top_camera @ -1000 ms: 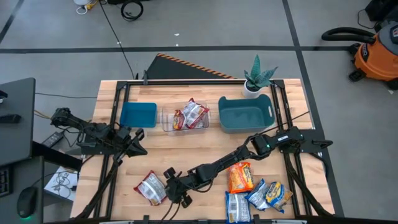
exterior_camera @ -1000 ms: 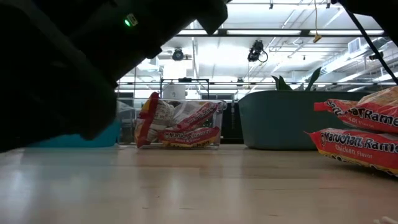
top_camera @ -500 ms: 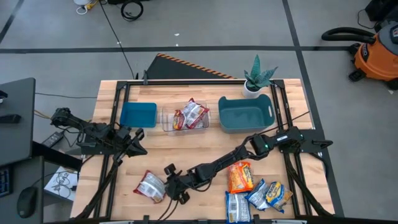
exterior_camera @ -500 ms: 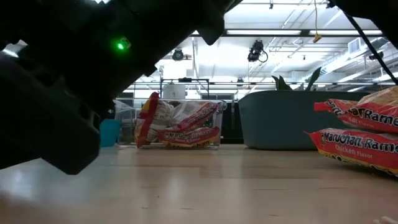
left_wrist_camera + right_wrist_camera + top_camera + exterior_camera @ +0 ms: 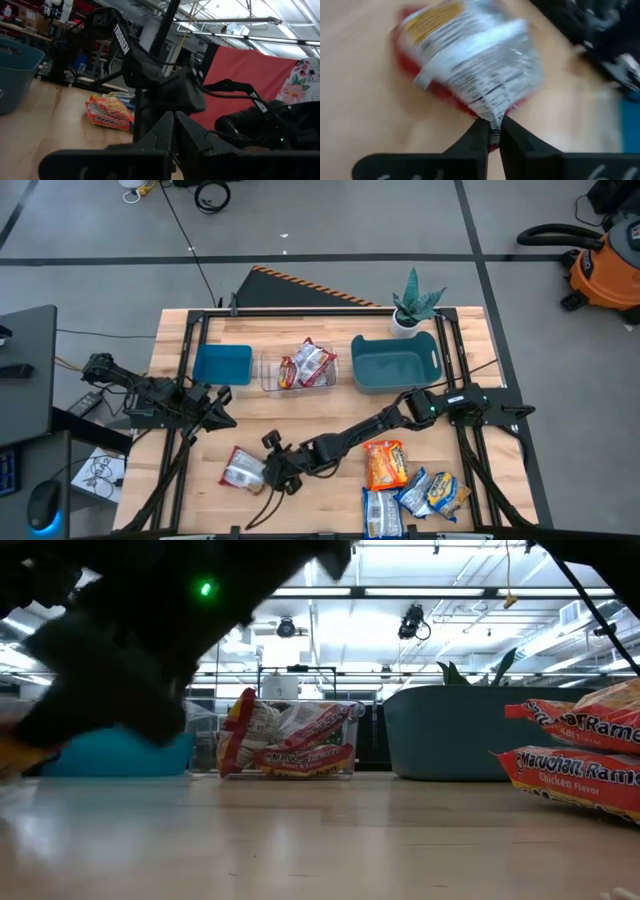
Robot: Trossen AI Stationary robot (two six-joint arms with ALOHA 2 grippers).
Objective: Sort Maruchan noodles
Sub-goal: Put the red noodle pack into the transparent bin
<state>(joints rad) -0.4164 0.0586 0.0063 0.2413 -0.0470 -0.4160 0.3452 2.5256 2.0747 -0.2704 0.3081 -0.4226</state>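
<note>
Pinching one red-and-silver noodle packet [image 5: 242, 470] by its edge near the table's [image 5: 330, 415] front left, right end effector [image 5: 272, 475] is clamped on it w/ two packets binned in the clear tub [image 5: 298, 367], approx. four orange/blue ones [image 5: 412, 485] waiting front right, left end effector [image 5: 222, 408] idling w/ fingers together.

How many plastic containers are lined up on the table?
3, in a row at the table's far edge: a small blue bin on the left, a clear tub of noodle packets in the middle, a larger teal bin on the right.
</note>
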